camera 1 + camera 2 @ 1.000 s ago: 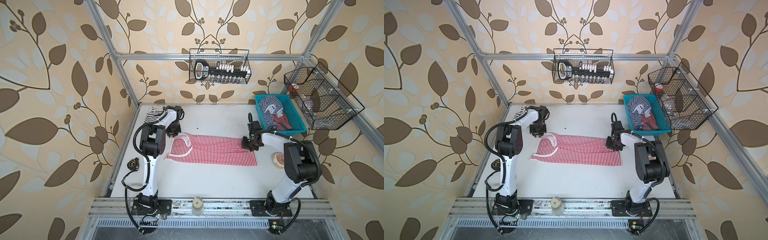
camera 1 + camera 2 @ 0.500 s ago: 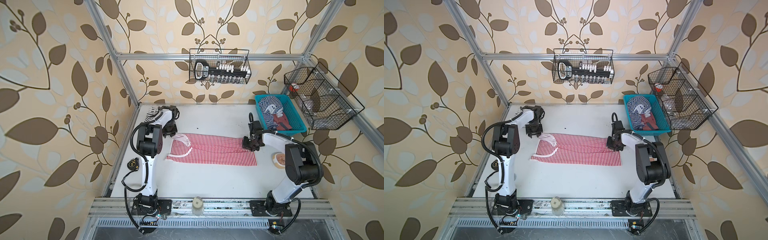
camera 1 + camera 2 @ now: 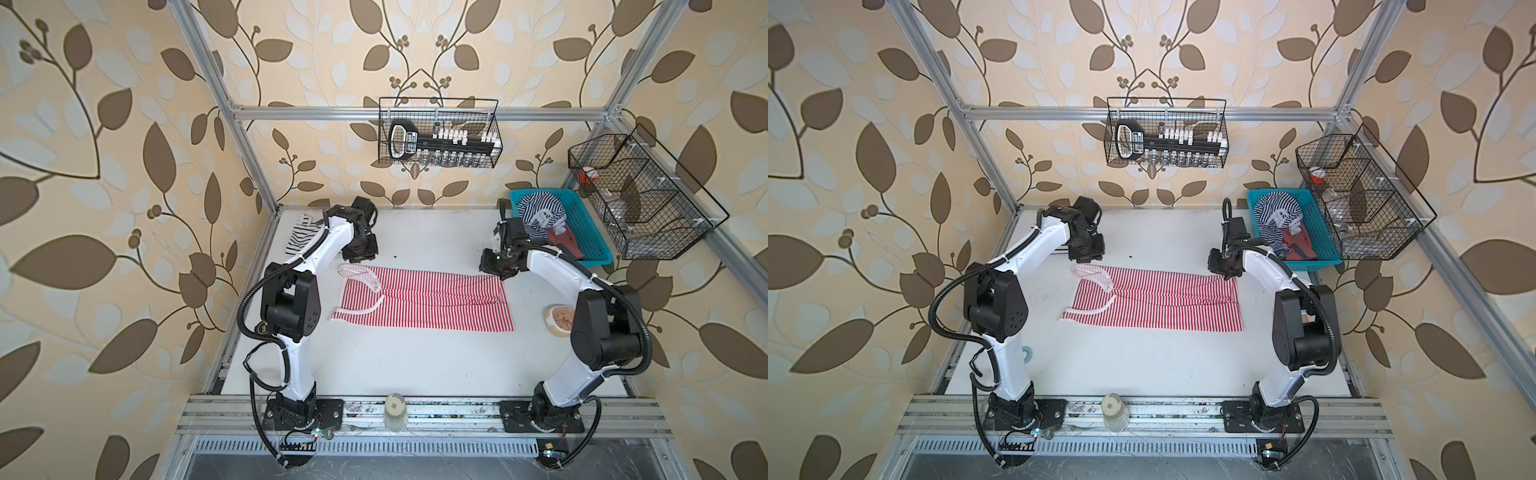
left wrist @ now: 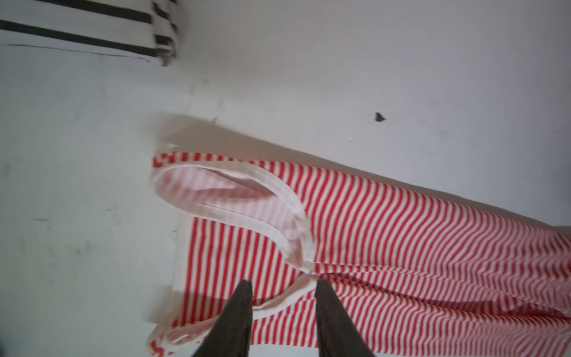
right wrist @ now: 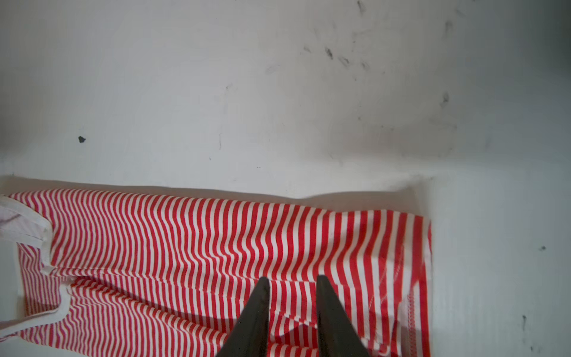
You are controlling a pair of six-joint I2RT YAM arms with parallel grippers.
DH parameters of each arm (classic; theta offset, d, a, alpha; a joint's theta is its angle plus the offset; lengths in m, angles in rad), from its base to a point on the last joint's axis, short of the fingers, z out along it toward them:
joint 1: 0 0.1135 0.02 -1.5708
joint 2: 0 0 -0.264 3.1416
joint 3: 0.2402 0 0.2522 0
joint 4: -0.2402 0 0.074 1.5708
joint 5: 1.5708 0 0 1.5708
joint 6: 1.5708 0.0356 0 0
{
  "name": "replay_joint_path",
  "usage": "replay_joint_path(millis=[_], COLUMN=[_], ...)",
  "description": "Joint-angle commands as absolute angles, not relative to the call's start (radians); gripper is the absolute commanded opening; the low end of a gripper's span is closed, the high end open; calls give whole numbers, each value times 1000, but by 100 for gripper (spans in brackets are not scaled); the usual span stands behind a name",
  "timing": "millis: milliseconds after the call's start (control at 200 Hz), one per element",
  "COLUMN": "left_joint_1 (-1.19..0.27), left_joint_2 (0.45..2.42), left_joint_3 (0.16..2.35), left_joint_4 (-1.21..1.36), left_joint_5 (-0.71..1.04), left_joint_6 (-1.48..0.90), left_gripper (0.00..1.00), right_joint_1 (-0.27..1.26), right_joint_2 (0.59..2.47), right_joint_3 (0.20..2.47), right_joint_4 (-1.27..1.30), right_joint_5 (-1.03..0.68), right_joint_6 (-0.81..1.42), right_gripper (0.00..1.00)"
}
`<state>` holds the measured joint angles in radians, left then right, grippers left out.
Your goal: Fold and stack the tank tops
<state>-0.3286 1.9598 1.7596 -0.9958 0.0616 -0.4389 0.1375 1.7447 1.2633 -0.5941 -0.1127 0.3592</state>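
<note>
The red-striped tank top [image 3: 424, 301] [image 3: 1154, 299] lies flat mid-table in both top views, folded lengthwise, its white-edged straps to the left. The black-striped tank top [image 3: 300, 233] [image 4: 77, 31] lies folded in the back left corner, partly behind the left arm. My left gripper [image 3: 360, 254] [image 4: 283, 284] hovers over the strap end, open, nothing between its fingers. My right gripper [image 3: 496, 267] [image 5: 293, 279] is over the hem end near the far right corner, also open and empty.
A blue basket [image 3: 586, 224] of other clothes stands at the back right, beside the right gripper. Wire baskets hang on the back wall [image 3: 438, 133] and right wall [image 3: 648, 208]. A beige round object [image 3: 559, 320] lies right of the top. A jar [image 3: 395, 409] sits on the front rail.
The left gripper rose and moved toward the back, still above the strap end. The right gripper also rose and moved toward the back; the red-striped top has barely moved.
</note>
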Motion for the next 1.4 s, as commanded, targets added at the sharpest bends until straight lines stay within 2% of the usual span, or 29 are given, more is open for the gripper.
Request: replay_joint_path(millis=[0, 160, 335, 610, 840, 1110, 1395], left_joint_1=[-355, -374, -377, -376, -377, -376, -377], left_joint_2=[2029, 2110, 2185, 2339, 2489, 2699, 2745], left_joint_3=[1745, 1723, 1695, 1783, 2034, 2423, 2477], left_joint_4=[-967, -956, -938, -957, -1037, -1134, -894], left_joint_5=[167, 190, 180, 155, 108, 151, 333], left_joint_6=[-472, -483, -483, -490, -496, -470, -512], left_gripper=[28, 21, 20, 17, 18, 17, 17], right_joint_1=[151, 163, 163, 136, 83, 79, 124], right_joint_2=[1820, 1856, 1871, 1883, 1843, 1765, 1677], right_joint_3=[1278, 1235, 1176, 1140, 1068, 969, 839], right_joint_4=[-654, -639, -624, -648, -643, -633, -621], right_joint_5=[-137, -121, -103, -77, -88, -99, -140], right_joint_6=[308, 296, 309, 326, 341, 372, 438], right_gripper=[23, 22, 22, 21, 21, 21, 21])
